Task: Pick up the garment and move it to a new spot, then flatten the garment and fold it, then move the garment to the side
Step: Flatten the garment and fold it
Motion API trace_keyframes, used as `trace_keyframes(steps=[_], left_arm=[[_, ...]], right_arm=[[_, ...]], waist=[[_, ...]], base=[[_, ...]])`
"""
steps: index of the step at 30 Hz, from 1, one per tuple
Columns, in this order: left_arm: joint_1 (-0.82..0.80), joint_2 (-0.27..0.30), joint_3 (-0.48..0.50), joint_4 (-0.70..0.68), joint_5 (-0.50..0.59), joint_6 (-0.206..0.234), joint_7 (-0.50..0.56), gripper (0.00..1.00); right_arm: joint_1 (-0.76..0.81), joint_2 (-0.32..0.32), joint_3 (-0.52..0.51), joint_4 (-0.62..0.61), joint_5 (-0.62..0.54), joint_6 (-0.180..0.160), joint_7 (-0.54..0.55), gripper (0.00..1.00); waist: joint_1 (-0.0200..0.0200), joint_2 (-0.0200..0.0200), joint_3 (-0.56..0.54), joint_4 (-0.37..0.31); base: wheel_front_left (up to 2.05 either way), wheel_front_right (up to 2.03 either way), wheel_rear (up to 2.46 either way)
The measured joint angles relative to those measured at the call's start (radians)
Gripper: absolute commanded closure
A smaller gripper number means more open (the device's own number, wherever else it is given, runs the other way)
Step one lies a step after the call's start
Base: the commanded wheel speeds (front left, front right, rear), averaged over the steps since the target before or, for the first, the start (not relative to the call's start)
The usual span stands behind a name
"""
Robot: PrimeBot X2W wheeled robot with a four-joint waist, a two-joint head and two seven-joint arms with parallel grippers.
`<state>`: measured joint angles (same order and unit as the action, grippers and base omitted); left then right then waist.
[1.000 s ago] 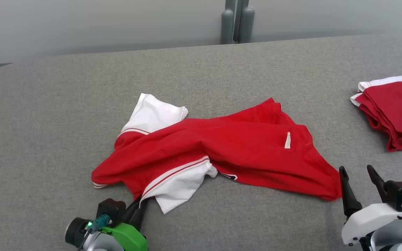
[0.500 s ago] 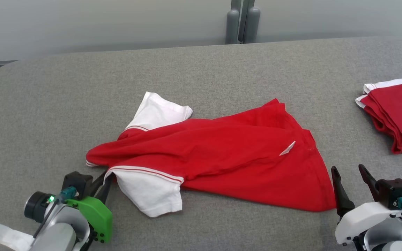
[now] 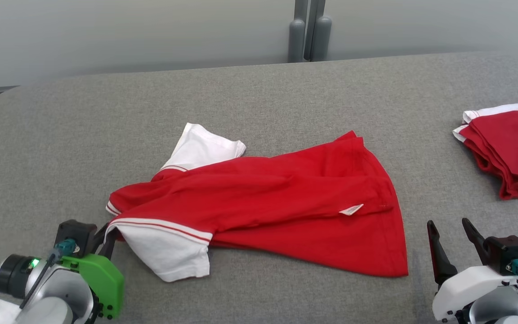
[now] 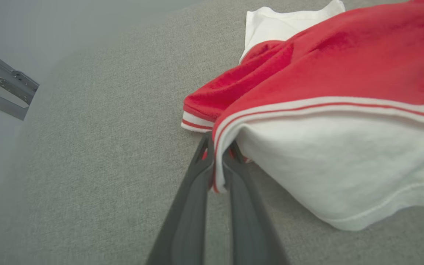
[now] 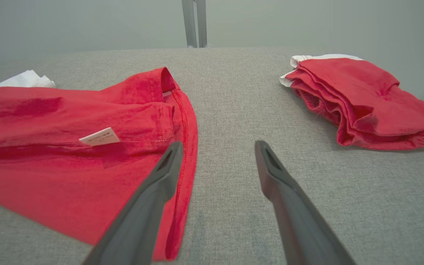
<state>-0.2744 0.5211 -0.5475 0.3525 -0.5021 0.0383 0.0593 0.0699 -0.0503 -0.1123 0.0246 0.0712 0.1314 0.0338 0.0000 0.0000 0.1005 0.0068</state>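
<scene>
One garment [image 3: 286, 198] hem inside left tool [image 4: 218, 142]

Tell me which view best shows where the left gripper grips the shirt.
The left wrist view: the left gripper is shut on the shirt at its striped sleeve seam, cloth pinched between its fingers. The head view shows that pinch small, from above. The right wrist view gives the opposite hem and label.
</scene>
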Motion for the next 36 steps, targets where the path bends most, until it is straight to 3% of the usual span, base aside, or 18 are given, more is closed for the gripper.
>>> trace_keyframes(steps=[8, 10, 12, 15, 22, 23, 24, 25, 30, 36], left_arm=[[0.205, 0.124, 0.051, -0.363, -0.026, 0.177, 0.184, 1.00], [0.241, 0.152, 0.055, -0.428, -0.033, 0.204, 0.234, 1.00], [0.241, 0.166, 0.048, -0.465, -0.032, 0.203, 0.262, 1.00], [0.191, 0.151, 0.008, -0.436, -0.025, 0.160, 0.293, 1.00], [-0.005, 0.002, -0.065, -0.167, -0.023, 0.058, 0.288, 1.00], [-0.023, -0.014, -0.069, -0.125, -0.023, 0.051, 0.279, 0.91], [-0.037, -0.028, -0.068, -0.091, -0.023, 0.050, 0.260, 0.62], [-0.049, -0.042, -0.062, -0.055, -0.023, 0.051, 0.238, 0.00], [-0.070, -0.077, -0.049, 0.044, -0.032, 0.048, 0.165, 0.00], [-0.042, -0.076, -0.014, 0.054, -0.069, 0.068, 0.136, 0.00]], right_arm=[[0.006, 0.000, 0.005, 0.002, 0.000, 0.000, 0.001, 0.00], [0.006, 0.000, 0.008, 0.002, 0.000, 0.000, 0.001, 0.00], [0.004, 0.000, 0.008, 0.004, 0.000, 0.000, 0.001, 0.00], [-0.005, 0.000, 0.015, 0.007, 0.000, 0.000, 0.001, 0.00], [-0.029, 0.000, 0.023, 0.004, -0.007, 0.000, 0.001, 0.00], [-0.033, 0.000, 0.023, 0.004, -0.008, 0.000, 0.001, 0.00], [-0.035, 0.000, 0.023, 0.004, -0.008, 0.000, 0.001, 0.00], [-0.035, 0.000, 0.024, 0.005, -0.008, 0.000, 0.001, 0.00], [-0.033, 0.000, 0.009, 0.005, -0.008, 0.000, 0.000, 0.00], [-0.023, 0.000, -0.007, 0.007, -0.007, 0.000, 0.000, 0.00]], waist=[[0.0000, 0.0000, -0.005, -0.007], [0.0000, 0.0000, -0.005, -0.010], [0.0000, 0.0000, -0.002, -0.013], [0.0000, 0.0000, 0.007, -0.019], [0.0000, 0.0000, 0.034, -0.046], [0.0000, 0.0000, 0.037, -0.051], [0.0000, 0.0000, 0.040, -0.056], [0.0000, 0.0000, 0.042, -0.061], [0.0000, 0.0000, 0.051, -0.072], [0.0000, 0.0000, 0.045, -0.044]], base=[[0.00, 0.00, 0.00], [0.00, 0.00, 0.00], [0.00, 0.00, 0.00], [0.00, 0.00, 0.00], [0.00, 0.00, 0.00], [0.00, 0.00, 0.00], [0.00, 0.00, 0.00], [0.00, 0.00, 0.00], [0.00, 0.00, 0.00], [0.00, 0.00, 0.00]])
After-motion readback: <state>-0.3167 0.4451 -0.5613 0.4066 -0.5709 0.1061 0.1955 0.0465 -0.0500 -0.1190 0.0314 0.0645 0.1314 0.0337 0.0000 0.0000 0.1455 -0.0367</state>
